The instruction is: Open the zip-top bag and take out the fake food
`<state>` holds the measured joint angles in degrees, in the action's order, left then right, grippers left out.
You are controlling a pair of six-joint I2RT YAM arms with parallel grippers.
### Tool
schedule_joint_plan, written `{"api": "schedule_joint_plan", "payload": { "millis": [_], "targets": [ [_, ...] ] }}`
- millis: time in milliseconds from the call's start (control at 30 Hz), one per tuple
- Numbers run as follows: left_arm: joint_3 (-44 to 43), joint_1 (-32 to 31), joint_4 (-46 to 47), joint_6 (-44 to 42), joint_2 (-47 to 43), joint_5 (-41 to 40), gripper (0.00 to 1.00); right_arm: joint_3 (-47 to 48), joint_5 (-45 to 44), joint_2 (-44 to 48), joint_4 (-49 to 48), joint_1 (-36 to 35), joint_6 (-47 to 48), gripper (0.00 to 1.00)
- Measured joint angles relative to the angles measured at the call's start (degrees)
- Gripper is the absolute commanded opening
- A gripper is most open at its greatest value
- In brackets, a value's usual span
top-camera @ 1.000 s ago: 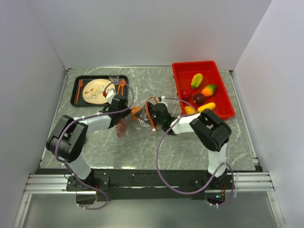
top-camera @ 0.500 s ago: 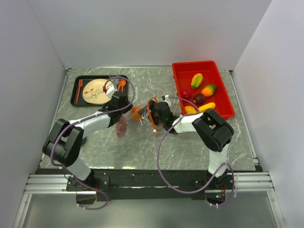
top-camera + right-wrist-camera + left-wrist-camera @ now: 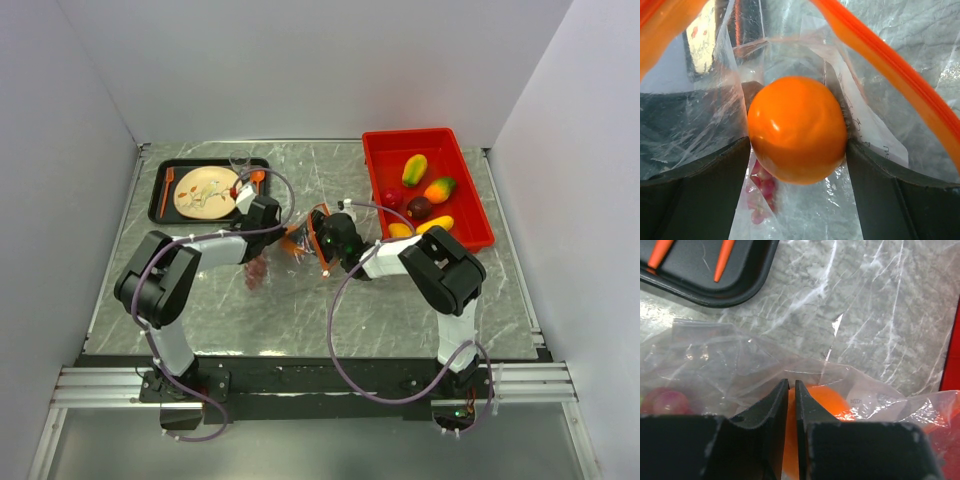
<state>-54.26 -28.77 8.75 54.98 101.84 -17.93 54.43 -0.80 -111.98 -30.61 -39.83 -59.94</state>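
Note:
The clear zip-top bag [image 3: 300,241] lies mid-table between my two grippers. My right gripper [image 3: 319,240] reaches in through its mouth, the orange-red zipper strip [image 3: 890,65] arching round it. In the right wrist view the right gripper [image 3: 797,146] is shut on a glossy orange fruit [image 3: 797,127] inside the bag, and pinkish grapes [image 3: 761,194] lie below it. My left gripper [image 3: 791,385] is shut on the bag's clear film [image 3: 740,365] at the closed end, with the orange fruit [image 3: 827,400] showing behind it. Grapes [image 3: 256,270] lie at the bag's left.
A red bin [image 3: 470,190] at the back right holds several fruits, among them mango shapes [image 3: 414,170]. A black tray [image 3: 160,195] with a beige plate [image 3: 205,192] and orange cutlery stands at the back left, close behind the left gripper. The bin's edge shows in the left wrist view [image 3: 955,350].
My left gripper has moved right, closer to the bag, and its arm has swung. The right gripper has stayed in the bag's mouth on the orange fruit.

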Motion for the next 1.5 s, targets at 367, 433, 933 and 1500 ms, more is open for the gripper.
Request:
{"api": "schedule_joint_plan", "payload": {
  "millis": [367,433,933,1500],
  "targets": [
    [0.2,-0.3,1.6,1.5,0.2,-0.5,0.13,0.8,1.3,-1.0,-0.9,0.3,1.1,0.81],
    [0.2,-0.3,1.7,1.8,0.4,-0.7,0.13,0.8,1.8,-1.0,-1.1,0.4,1.5,0.81],
    [3.7,-0.7,4.1,1.9,0.4,1.3,0.12,-5.3,7.0,2.0,-5.2,0.7,5.6,0.77],
    [7.1,-2.0,3.8,1.2,-0.7,2.9,0.11,-9.6,9.5,5.5,-5.2,0.1,7.7,0.8]
  ]
}}
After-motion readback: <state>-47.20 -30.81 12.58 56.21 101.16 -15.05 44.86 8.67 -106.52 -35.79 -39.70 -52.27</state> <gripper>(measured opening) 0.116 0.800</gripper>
